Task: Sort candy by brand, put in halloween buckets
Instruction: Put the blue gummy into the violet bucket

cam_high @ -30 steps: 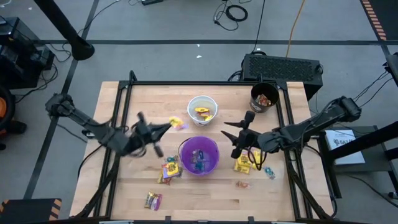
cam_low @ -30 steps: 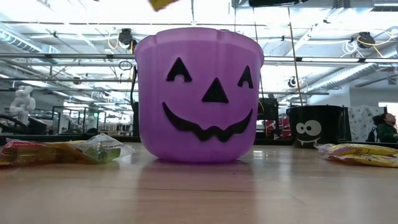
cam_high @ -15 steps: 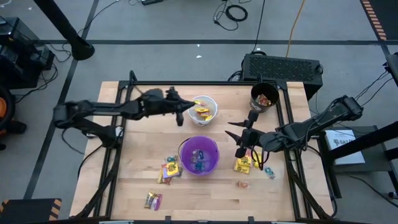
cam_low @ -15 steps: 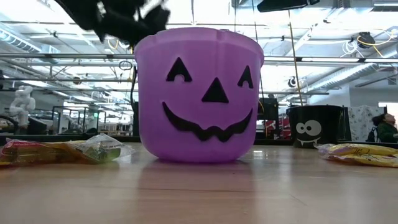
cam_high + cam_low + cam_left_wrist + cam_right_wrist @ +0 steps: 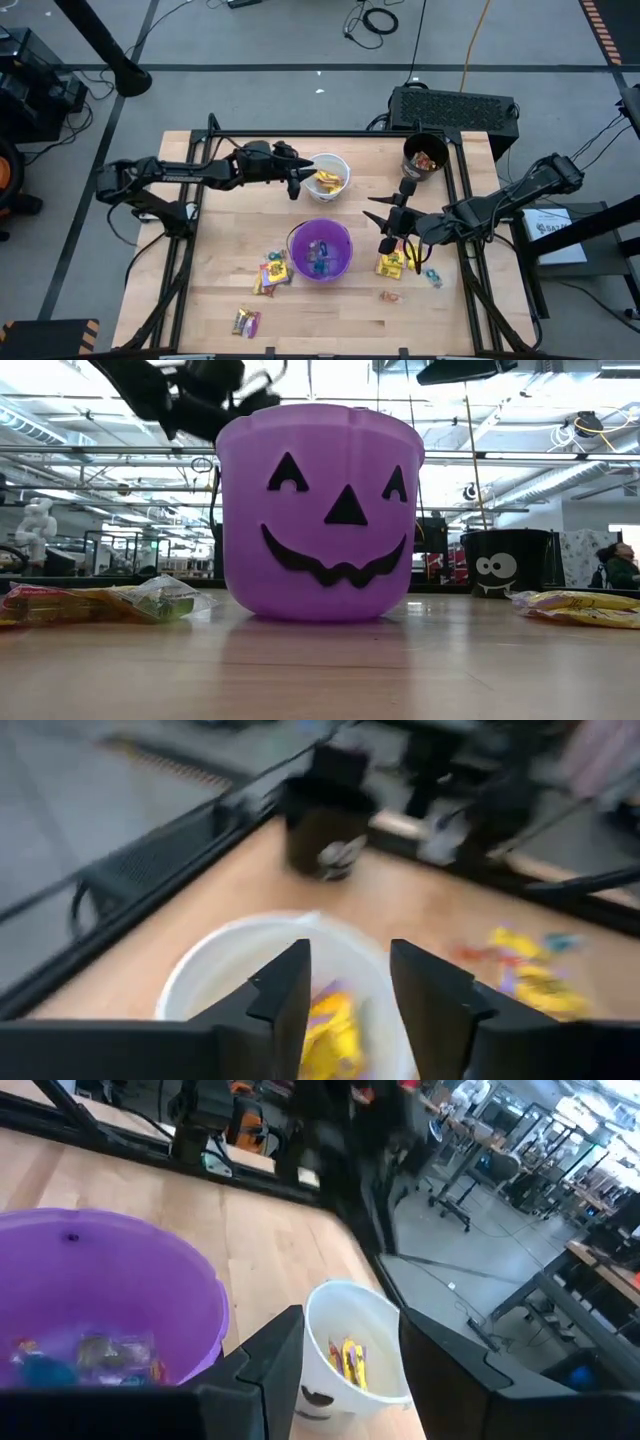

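Three small round plastic pails sit on my wooden table (image 5: 220,300): white (image 5: 327,176), purple (image 5: 320,250), black (image 5: 425,156). My left hand (image 5: 297,178) hovers parted and empty at the white rim above yellow wrapped candy (image 5: 326,181); my right hand (image 5: 385,222) waits parted, empty, beside the purple one.

This is looking like a robotics lab or open workshop hall: beyond the left gripper (image 5: 293,172) cables (image 5: 372,18) are trailing over grey floor, and behind the wooden table (image 5: 230,230) metal racks (image 5: 120,545) and ceiling ducts (image 5: 545,485) are stretching away.
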